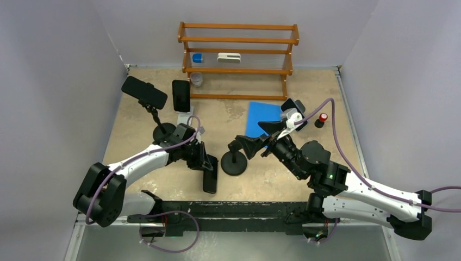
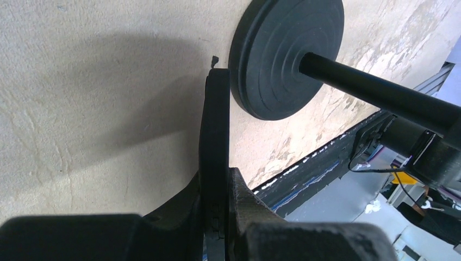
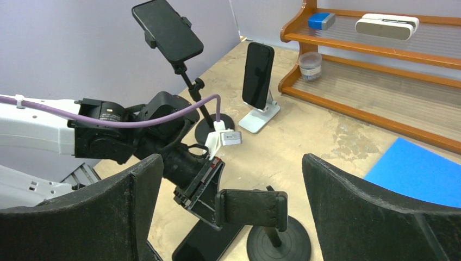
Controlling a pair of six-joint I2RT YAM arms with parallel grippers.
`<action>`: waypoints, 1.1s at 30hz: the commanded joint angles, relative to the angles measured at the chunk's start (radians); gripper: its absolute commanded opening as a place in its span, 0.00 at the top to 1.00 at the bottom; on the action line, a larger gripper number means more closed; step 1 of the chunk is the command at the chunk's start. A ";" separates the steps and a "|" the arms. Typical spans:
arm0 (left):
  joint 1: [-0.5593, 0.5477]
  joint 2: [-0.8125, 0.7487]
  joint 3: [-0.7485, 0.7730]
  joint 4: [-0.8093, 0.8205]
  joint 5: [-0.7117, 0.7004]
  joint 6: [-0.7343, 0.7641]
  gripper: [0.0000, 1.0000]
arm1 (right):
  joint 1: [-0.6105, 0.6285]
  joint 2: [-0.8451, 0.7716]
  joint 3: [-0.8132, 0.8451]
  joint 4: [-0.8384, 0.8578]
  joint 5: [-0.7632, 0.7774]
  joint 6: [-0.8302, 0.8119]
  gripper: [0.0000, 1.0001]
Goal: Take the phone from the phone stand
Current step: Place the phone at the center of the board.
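Observation:
The black phone (image 1: 210, 175) is out of the phone stand and lies low on the table beside the stand's round base (image 1: 234, 164). My left gripper (image 1: 203, 158) is shut on the phone's far end. In the left wrist view the phone (image 2: 215, 125) shows edge-on, pinched between the fingers (image 2: 247, 201), with the stand's base (image 2: 282, 54) just past it. The stand's clamp (image 3: 265, 209) holds nothing. My right gripper (image 1: 260, 137) hangs open above and behind the clamp, and its wide fingers (image 3: 125, 212) frame it. The phone (image 3: 204, 244) lies below.
Two other phones sit on stands at the back left: one on a tall arm stand (image 1: 144, 92), one on a white stand (image 1: 181, 95). A wooden shelf (image 1: 238, 54) stands at the back. A blue mat (image 1: 261, 117) and a small red-capped object (image 1: 322, 118) lie to the right.

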 commanded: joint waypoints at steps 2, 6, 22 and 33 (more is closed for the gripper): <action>0.006 0.022 -0.017 0.090 0.043 -0.033 1.00 | 0.004 -0.020 -0.008 0.026 0.004 0.015 0.01; 0.007 0.033 -0.020 0.066 0.016 -0.022 0.94 | 0.004 -0.024 -0.012 0.025 0.004 0.018 0.01; 0.007 -0.027 0.017 -0.093 -0.184 -0.040 0.66 | 0.005 -0.035 -0.025 0.014 0.011 0.025 0.01; 0.007 -0.093 0.065 -0.181 -0.232 -0.027 0.64 | 0.004 -0.027 -0.028 0.015 0.013 0.021 0.01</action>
